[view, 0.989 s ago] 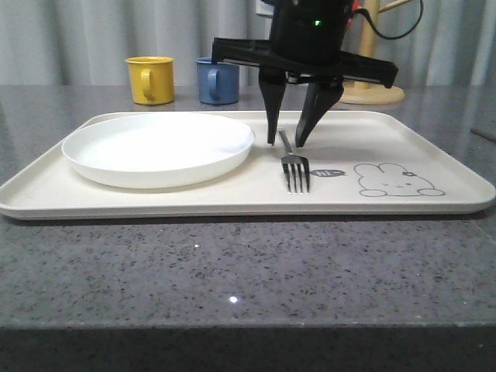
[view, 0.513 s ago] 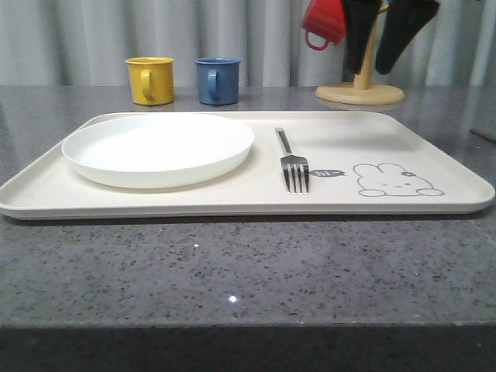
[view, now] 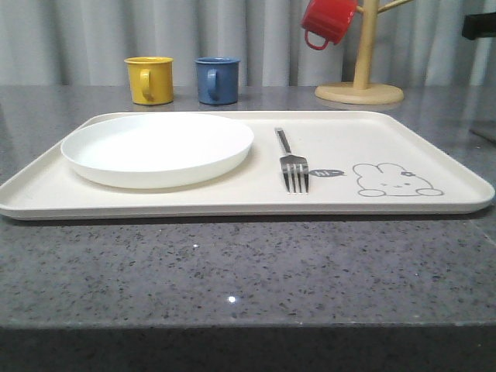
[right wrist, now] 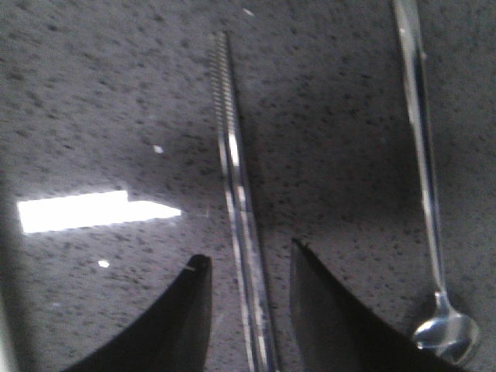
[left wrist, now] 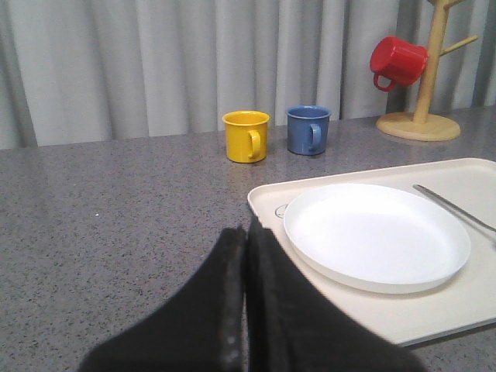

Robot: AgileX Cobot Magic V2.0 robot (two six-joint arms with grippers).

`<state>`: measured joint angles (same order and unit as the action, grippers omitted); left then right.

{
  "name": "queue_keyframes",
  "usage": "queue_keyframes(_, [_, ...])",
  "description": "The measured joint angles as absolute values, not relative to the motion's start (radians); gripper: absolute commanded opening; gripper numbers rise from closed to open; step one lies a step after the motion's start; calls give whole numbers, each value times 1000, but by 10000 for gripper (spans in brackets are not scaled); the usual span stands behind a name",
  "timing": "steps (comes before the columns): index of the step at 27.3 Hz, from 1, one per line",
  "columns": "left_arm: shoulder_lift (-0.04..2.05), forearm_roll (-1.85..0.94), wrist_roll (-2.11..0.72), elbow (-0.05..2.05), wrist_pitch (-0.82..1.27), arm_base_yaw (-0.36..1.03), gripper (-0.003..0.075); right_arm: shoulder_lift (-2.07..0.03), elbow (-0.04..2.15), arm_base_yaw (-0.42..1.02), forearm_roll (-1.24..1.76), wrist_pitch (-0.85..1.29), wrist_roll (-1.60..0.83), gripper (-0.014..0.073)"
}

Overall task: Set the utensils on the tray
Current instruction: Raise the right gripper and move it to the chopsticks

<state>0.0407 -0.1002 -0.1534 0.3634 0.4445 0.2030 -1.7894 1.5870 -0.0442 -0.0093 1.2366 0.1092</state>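
- The plate (view: 157,147) and the fork (view: 292,163) already lie on the tray (view: 434,155), the plate on its left half, the fork just right of it with tines toward the near edge, beside the rabbit drawing (view: 395,180).
- The chopsticks (right wrist: 242,209) and the spoon (right wrist: 428,186) lie off the tray on the bare grey worktop (right wrist: 93,101), side by side and roughly parallel, a little apart.
- The right hand (right wrist: 249,298) hangs over the chopsticks, released, one finger on either side of them. Their long axis runs straight out from between the fingers, so the jaws would close across the thin width; that looks like the next pick.
- The spoon sits off to one side of that hand, bowl end close to a fingertip.
- The left hand (left wrist: 245,302) is clenched on nothing, hovering over the worktop near the tray's corner by the plate. The right arm is plainly the nearer one to the remaining pieces.
- The chopsticks read as one blurred strip; I cannot tell whether the two sticks are touching or stacked, and their near end is cut off by the frame.
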Motion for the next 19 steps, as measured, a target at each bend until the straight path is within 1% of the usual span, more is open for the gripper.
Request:
queue_keyframes(9, [41, -100, -153, 363, 444, 203, -18, -1789, 1470, -52, 13, 1210, 53, 286])
queue_keyframes(14, [41, -100, -153, 363, 444, 203, -18, -1791, 1457, -52, 13, 1189, 53, 277])
queue_keyframes(16, [41, -100, -153, 363, 444, 203, -18, -1799, 1456, -52, 13, 1189, 53, 230])
queue_keyframes(19, [41, -100, -153, 363, 444, 203, -18, -1805, 1456, -52, 11, 1189, 53, 110])
